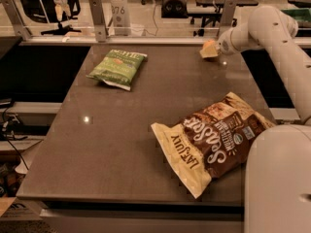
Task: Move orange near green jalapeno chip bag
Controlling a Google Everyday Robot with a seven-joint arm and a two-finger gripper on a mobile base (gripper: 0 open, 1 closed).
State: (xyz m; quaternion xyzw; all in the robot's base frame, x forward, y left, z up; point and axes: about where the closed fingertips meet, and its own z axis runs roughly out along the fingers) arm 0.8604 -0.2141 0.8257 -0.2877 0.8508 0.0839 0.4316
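The green jalapeno chip bag (118, 68) lies flat at the far left of the dark table (121, 144). My gripper (210, 49) hangs low over the table's far right edge, at the end of the white arm (265, 28) that reaches in from the right. It is well to the right of the green bag. The orange shows as a small thing at the gripper.
A larger brown-and-cream chip bag (214, 137) lies at the near right of the table. My white base (279, 178) fills the lower right corner. A metal rail with posts (97, 18) runs along the far edge, with chairs and desks beyond.
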